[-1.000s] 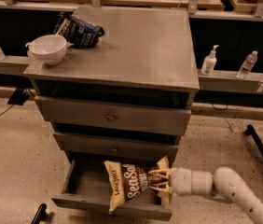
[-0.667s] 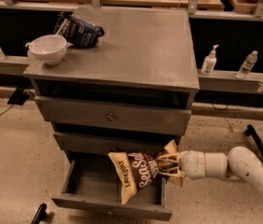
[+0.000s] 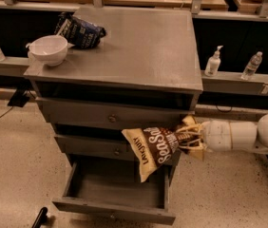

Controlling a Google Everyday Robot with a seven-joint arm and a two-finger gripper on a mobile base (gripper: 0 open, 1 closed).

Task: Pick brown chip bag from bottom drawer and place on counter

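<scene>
Gripper (image 3: 191, 137), at 3 o'clock of brown chip bag (image 3: 154, 146), pinches its tan end. Bag hangs over open bottom drawer (image 3: 115, 207) at 6. Counter (image 3: 143, 46) at 12 w/ white bowl (image 3: 48, 49) & dk blue bag (image 3: 79, 31).

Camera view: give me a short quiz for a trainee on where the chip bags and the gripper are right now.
1. True or false: the brown bag lies inside the bottom drawer.
2. What stands beside the blue bag on the counter? A) bowl B) mug C) bottle
3. Fill in: the gripper, at the right of the view, is shut on the ____.
Key: 1 false, it hangs above the open drawer; 2 A; 3 brown bag.
</scene>
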